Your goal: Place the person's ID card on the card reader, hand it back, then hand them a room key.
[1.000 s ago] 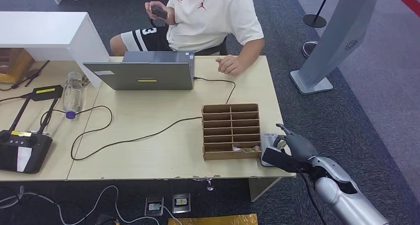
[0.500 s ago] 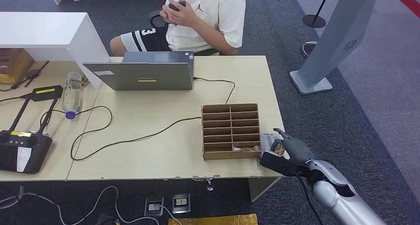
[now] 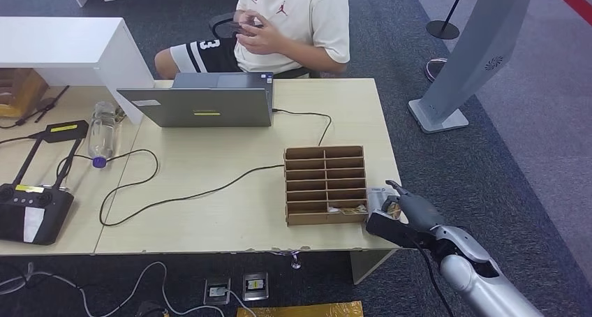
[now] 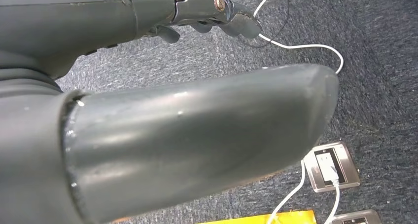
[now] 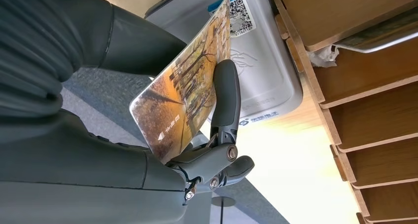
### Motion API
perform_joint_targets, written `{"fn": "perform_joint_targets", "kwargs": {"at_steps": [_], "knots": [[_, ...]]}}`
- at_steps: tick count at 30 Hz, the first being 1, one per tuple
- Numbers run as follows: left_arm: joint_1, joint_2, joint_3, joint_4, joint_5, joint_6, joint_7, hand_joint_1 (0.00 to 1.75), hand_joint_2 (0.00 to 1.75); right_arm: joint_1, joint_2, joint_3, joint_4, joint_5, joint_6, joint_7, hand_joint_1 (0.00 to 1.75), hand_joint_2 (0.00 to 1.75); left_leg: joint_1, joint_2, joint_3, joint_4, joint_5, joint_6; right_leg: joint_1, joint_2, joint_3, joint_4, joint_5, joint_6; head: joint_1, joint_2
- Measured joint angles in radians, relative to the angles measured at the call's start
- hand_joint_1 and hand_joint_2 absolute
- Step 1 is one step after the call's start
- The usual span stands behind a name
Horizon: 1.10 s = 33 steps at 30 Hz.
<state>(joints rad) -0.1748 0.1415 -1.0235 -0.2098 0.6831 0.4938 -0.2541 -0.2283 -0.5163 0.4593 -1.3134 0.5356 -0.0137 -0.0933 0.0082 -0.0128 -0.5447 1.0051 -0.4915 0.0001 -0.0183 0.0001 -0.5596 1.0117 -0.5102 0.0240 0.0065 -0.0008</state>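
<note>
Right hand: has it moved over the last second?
Yes. The right hand, holding the card, has drawn back along the table's edge, toward the near corner of the wooden organizer.

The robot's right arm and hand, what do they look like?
The right arm is a rounded silver shell with a dark gap at the joint and a thin black cable running along it. The right hand is dark grey, with a ribbed cover behind it, a thick grey thumb and fingers pinned with silver screws.

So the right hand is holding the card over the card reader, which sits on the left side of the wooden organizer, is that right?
Not quite. The right hand does hold the card over the card reader, but the head view shows the reader to the right of the wooden organizer, at the table's edge.
</note>
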Motion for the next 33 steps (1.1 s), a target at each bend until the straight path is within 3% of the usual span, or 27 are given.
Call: {"fn": "perform_joint_targets", "kwargs": {"at_steps": [10, 22, 27, 33], "knots": [[0.0, -0.001, 0.0, 0.0, -0.004, 0.011, 0.0, 0.0, 0.0, -0.092, -0.03, -0.035, 0.0, 0.035, 0.039, -0.029, 1.75, 1.75, -0.001, 0.0, 0.0, 0.0, 0.0, 0.0, -0.001, 0.0, 0.0, 0.0, 0.001, 0.0, 0.0, 0.0], [-0.006, -0.011, 0.0, -0.001, -0.028, 0.03, -0.033, 0.0, 0.0, -0.479, -0.074, -0.153, 0.049, 0.129, 0.091, -0.169, 1.75, 1.75, -0.001, 0.002, -0.002, 0.0, 0.001, 0.0, -0.001, 0.001, -0.002, 0.0, 0.002, 0.0, 0.0, 0.0], [-0.018, -0.017, 0.0, -0.001, -0.05, 0.023, -0.034, 0.0, 0.0, -0.637, -0.052, -0.119, 0.134, 0.199, 0.094, -0.218, 1.75, 1.75, -0.001, 0.001, -0.003, 0.0, 0.001, 0.0, -0.001, 0.0, -0.002, 0.001, 0.002, 0.0, 0.0, 0.0], [-0.038, -0.019, -0.003, -0.001, -0.084, -0.01, -0.02, 0.0, 0.0, -0.783, 0.031, -0.029, 0.317, 0.262, 0.068, -0.285, 1.75, 1.75, 0.0, 0.0, -0.004, 0.0, 0.002, 0.0, 0.0, 0.0, -0.002, 0.001, 0.002, 0.0, 0.0, 0.0]]}}
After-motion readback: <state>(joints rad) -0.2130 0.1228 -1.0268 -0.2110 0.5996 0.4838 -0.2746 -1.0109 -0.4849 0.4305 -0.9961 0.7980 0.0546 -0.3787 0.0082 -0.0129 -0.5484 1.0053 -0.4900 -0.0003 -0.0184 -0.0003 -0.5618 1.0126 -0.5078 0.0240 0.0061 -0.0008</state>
